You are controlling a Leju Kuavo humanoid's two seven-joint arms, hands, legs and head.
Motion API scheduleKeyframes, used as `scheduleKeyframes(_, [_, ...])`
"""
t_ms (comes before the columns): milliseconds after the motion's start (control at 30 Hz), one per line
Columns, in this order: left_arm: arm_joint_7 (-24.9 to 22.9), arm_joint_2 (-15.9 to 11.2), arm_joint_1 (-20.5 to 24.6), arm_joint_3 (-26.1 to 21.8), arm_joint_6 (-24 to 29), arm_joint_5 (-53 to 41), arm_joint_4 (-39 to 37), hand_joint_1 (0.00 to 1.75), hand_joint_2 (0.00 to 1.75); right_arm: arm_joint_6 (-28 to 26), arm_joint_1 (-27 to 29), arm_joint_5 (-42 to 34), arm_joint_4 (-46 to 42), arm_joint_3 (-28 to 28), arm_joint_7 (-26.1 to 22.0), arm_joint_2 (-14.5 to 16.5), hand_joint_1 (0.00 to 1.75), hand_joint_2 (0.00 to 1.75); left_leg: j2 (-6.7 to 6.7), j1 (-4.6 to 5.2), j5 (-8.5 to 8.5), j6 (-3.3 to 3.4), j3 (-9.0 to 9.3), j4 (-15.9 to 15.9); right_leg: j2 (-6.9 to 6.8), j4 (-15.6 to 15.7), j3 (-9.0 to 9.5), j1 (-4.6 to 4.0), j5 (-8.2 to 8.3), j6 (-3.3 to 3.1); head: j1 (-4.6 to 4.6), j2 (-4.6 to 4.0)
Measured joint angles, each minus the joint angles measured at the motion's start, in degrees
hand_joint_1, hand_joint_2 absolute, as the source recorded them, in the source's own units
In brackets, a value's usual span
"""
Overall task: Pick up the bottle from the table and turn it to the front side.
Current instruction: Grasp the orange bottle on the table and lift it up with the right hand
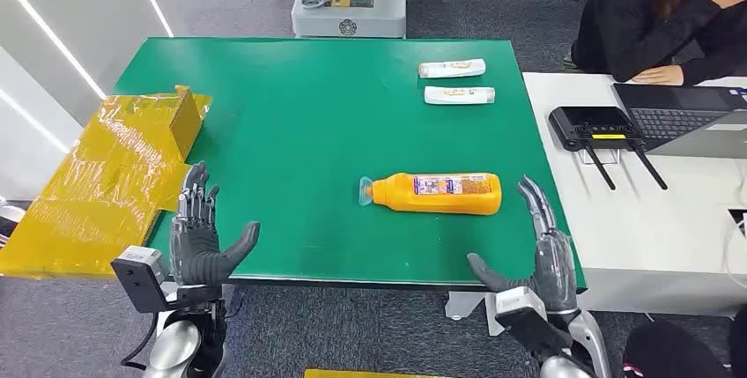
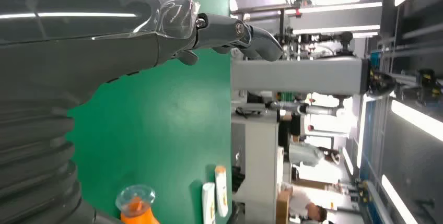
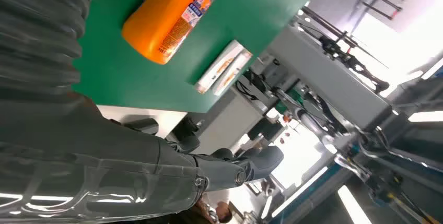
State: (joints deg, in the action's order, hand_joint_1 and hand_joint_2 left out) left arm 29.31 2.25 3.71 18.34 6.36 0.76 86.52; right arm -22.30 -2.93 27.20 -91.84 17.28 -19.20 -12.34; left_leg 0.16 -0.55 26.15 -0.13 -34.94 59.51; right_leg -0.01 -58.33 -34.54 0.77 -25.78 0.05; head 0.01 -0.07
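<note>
Both hands, left hand [image 1: 201, 241] and right hand [image 1: 539, 250], hover empty with fingers spread near the orange bottle [image 1: 436, 194] lying on the green table [image 1: 299, 131].

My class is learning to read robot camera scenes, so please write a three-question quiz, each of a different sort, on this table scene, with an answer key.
1. True or false: the orange bottle stands upright on the green table.
2. Multiple choice: which hand is nearer the bottle's base? A) left hand B) right hand C) both equally near
3. Short answer: how many small white tubes lie near the table's far edge?

Key
1. False: it lies on its side, its clear cap pointing toward the robot's left.
2. B: the right hand is open beside the base; neither hand touches the bottle.
3. Two, lying side by side.
</note>
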Motion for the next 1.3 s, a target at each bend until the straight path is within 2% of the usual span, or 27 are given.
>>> scheduleKeyframes(200, [0.1,0.7,2.8,0.2,-1.2,0.5,-4.6,0.0,1.75,1.0,-11.1,-0.5,10.9,1.6,0.4,-1.7,0.0,1.75,0.0,-0.01,-0.12,0.0,0.01,0.0,-0.01,0.0,-0.02,-0.01,0.1,-0.04,0.01,0.0])
scheduleKeyframes(433, [0.1,0.8,3.7,0.2,-1.3,0.6,-6.7,0.0,1.75,0.5,-15.2,-0.7,16.4,3.4,0.6,-2.4,0.0,1.75,0.0,-0.02,-0.1,-0.02,-0.07,0.0,0.0,0.0,-0.07,-0.02,0.07,-0.02,0.0,0.0])
scheduleKeyframes(633, [0.1,0.8,5.7,0.2,-1.4,0.8,-8.6,0.0,1.75,2.4,-24.3,-0.8,24.6,7.1,1.3,-1.8,0.0,1.75,0.0,-0.02,-0.19,-0.02,-0.07,0.0,-0.01,0.0,-0.1,-0.02,0.1,-0.04,0.01,0.0])
scheduleKeyframes(800, [0.4,0.8,6.0,0.2,-1.6,0.6,-9.5,0.0,1.75,4.7,-28.9,-1.2,29.6,9.4,1.6,-1.1,0.0,1.75,-0.06,-0.01,-0.22,0.01,-0.1,0.0,-0.06,-0.1,-0.07,-0.01,0.11,-0.04,0.01,0.0])
scheduleKeyframes(867, [0.8,0.9,6.2,0.2,-1.9,0.2,-10.0,0.0,1.75,7.6,-31.4,-1.8,32.6,10.6,1.3,-0.3,0.0,1.75,-0.04,-0.01,-0.21,0.01,-0.11,0.0,-0.03,-0.1,-0.08,-0.01,0.11,-0.04,0.0,0.0])
scheduleKeyframes(1000, [1.3,1.2,7.2,0.5,-2.5,-0.2,-11.4,0.0,1.75,17.0,-39.4,-0.2,41.3,14.2,2.5,2.9,0.0,1.75,0.0,-0.01,-0.22,0.01,-0.09,0.0,0.02,-0.1,-0.11,-0.02,0.13,-0.07,0.02,0.0])
scheduleKeyframes(1167, [1.0,1.5,7.6,0.6,-2.6,-0.4,-11.9,0.0,1.75,21.0,-48.8,5.0,51.2,19.9,4.8,8.1,0.0,1.75,-0.03,-0.05,-0.26,-0.05,-0.07,0.0,-0.01,-0.1,-0.11,-0.04,0.13,-0.08,-0.01,0.0])
scheduleKeyframes(1300, [0.1,1.7,7.6,0.6,-3.2,-0.3,-11.9,0.0,1.75,26.6,-53.1,6.6,56.6,23.3,7.8,11.8,0.0,1.75,-0.05,-0.06,-0.26,-0.05,-0.08,0.0,-0.02,-0.1,-0.12,-0.05,0.12,-0.08,-0.01,0.0])
